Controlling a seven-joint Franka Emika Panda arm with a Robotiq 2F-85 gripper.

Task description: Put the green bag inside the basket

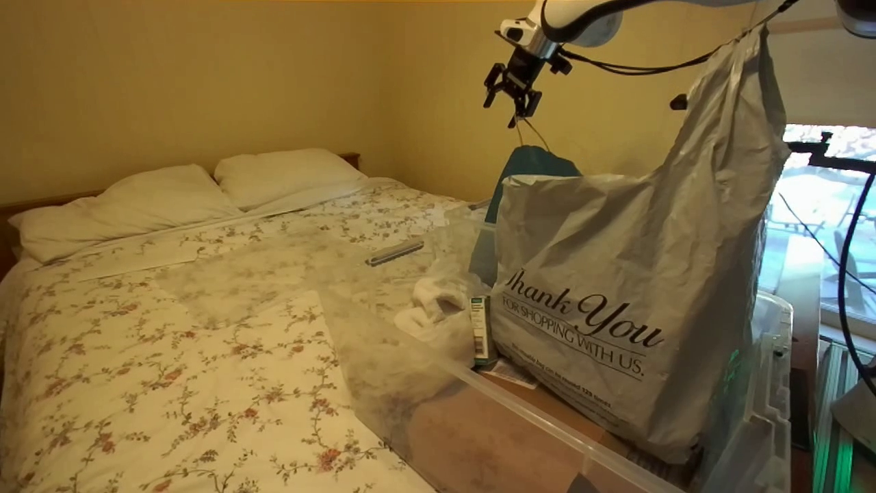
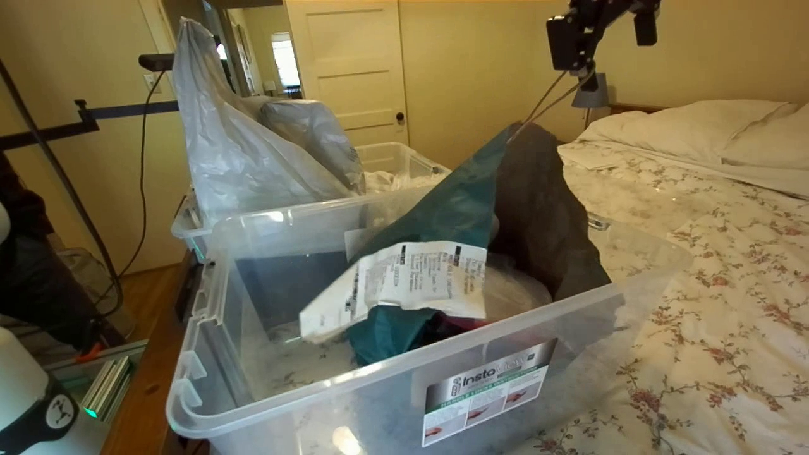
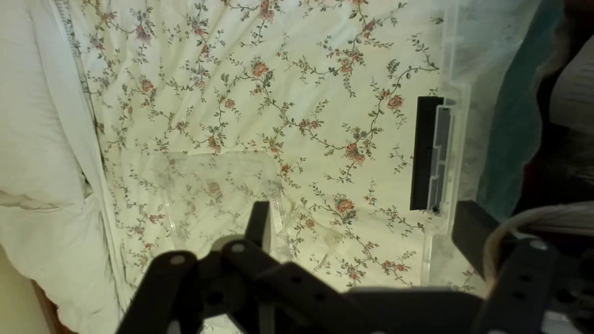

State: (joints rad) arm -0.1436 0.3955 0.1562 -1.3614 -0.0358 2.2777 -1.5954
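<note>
Wrist view: black two-fingered gripper (image 3: pixel 364 215) spread, beige cord (image 3: pixel 540 221) on one finger; both exterior views add the floppy teal-green bag's (image 2: pixel 468 196) peak.

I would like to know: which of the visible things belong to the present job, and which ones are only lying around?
Belonging to the job:
green bag
labelled transparent bin, seemingly the basket
gripper

Just lying about:
grey "Thank You" bag
second transparent bin
pillows
floral bedspread
lamp
</note>
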